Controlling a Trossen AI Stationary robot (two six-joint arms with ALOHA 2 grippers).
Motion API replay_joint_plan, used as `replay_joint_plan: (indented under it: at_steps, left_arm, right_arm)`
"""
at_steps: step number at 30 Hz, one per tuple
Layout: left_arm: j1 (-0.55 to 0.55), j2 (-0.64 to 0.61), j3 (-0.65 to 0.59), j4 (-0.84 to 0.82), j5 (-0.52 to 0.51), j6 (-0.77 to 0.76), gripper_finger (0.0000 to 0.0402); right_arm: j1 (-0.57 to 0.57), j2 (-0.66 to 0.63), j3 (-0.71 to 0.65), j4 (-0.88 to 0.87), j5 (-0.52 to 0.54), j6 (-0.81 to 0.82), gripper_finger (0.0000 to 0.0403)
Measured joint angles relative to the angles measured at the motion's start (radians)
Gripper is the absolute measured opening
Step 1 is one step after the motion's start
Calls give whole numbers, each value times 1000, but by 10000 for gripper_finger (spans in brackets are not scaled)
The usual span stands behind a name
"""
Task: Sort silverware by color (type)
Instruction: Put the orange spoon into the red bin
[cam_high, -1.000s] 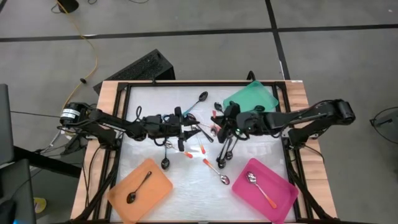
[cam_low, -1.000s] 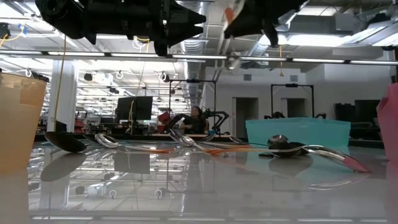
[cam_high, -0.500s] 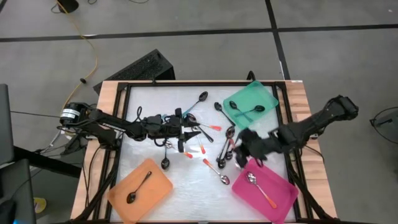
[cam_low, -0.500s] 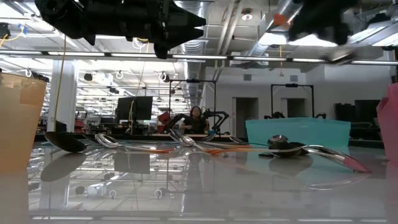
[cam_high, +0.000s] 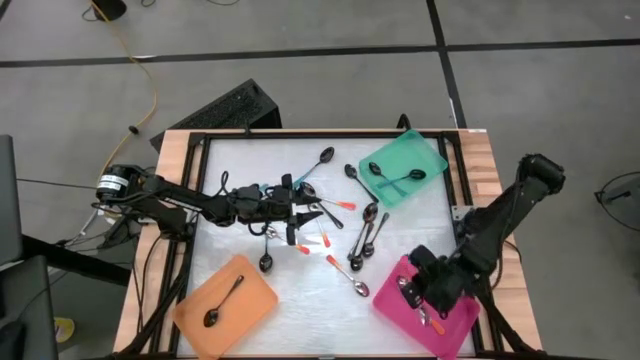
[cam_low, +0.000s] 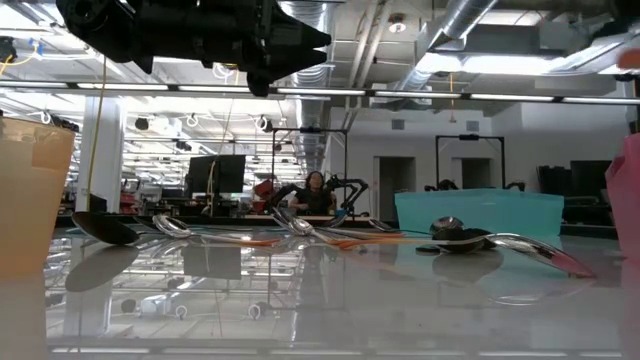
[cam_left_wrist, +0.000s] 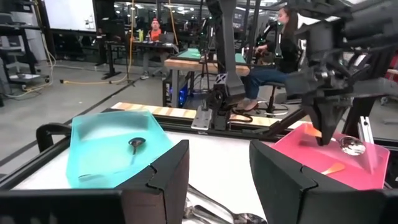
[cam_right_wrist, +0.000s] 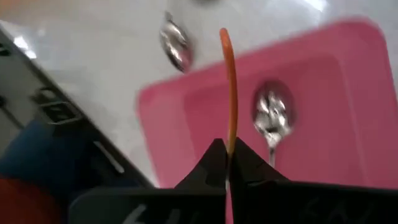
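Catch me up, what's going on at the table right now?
The robot is sorting spoons into coloured trays. The right end effector is shut on an orange-handled spoon and holds it over the pink tray, which already has one spoon in it. The left end effector hangs open over the loose spoons in the middle of the table. The orange tray holds one spoon, and the teal tray has spoons too.

**Around the table**

We see three trays on the white table (cam_high: 300, 290): an orange tray (cam_high: 255, 300), a pink tray (cam_high: 465, 320) and a teal tray (cam_high: 425, 155). A black box-like case stands on the floor beyond (with an orange cable (cam_high: 152, 100) nearby). A person (cam_left_wrist: 283, 37) sits farther back.
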Motion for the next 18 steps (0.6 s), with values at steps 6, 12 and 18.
replay_joint_plan:
  at_steps: [6, 12, 18]
  left_arm:
    - [0, 0, 0, -13, -1, 0, 151]
    - [0, 0, 0, -28, -1, -21, 151]
    - [0, 0, 0, -63, 0, -43, 151]
  right_arm:
    - [35, 99, 0, -13, -75, 75, 8]
    - [28, 208, 0, -36, -223, 72, 20]
    - [28, 242, 0, -39, -251, 52, 51]
